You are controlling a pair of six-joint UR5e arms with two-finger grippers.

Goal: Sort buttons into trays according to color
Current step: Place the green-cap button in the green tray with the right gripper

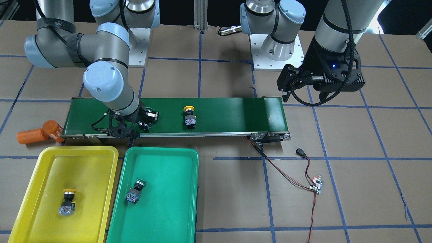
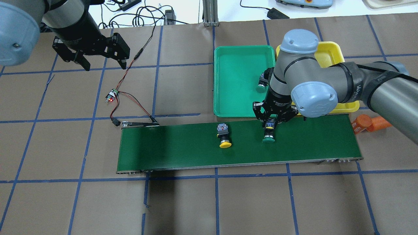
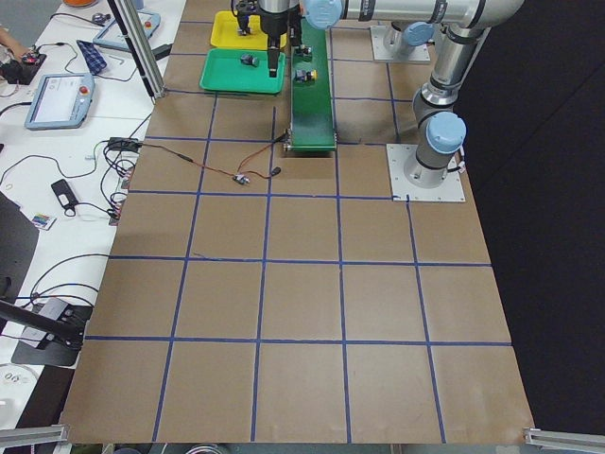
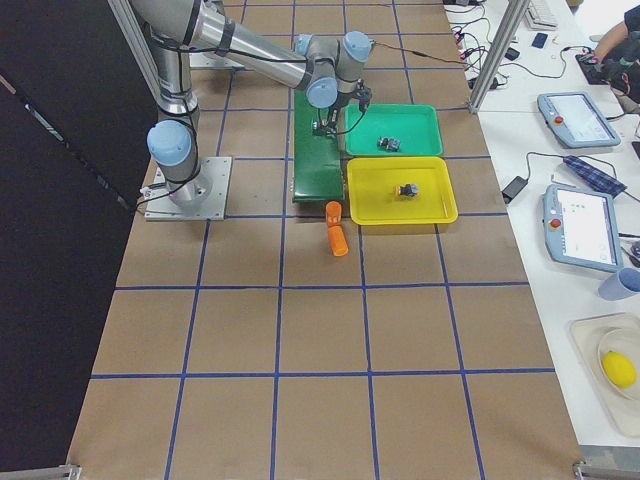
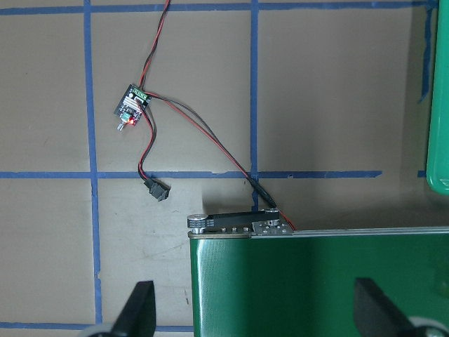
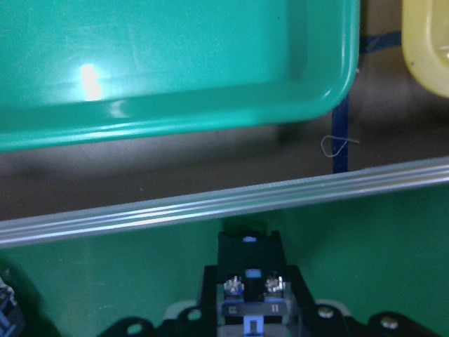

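My right gripper [image 2: 270, 122] reaches down onto the dark-green conveyor belt [image 2: 179, 147] and is shut on the contact block of a green-capped button [image 2: 268, 138] lying there. In the right wrist view that block [image 6: 249, 274] sits tight between the fingers. A yellow-capped button [image 1: 189, 117] lies on the belt to the side of it. Another green button [image 1: 136, 191] rests in the green tray [image 1: 162, 150]. A second yellow button [image 1: 67, 201] lies in the yellow tray [image 1: 77, 149]. My left gripper [image 2: 104, 65] hangs open and empty above the table, beyond the belt's other end.
Two orange cylinders [image 1: 37, 134] are on the table at the belt's end near the yellow tray. A small circuit board [image 1: 316, 185] with red and black wires runs to the belt's other end. Both trays sit side by side along the belt.
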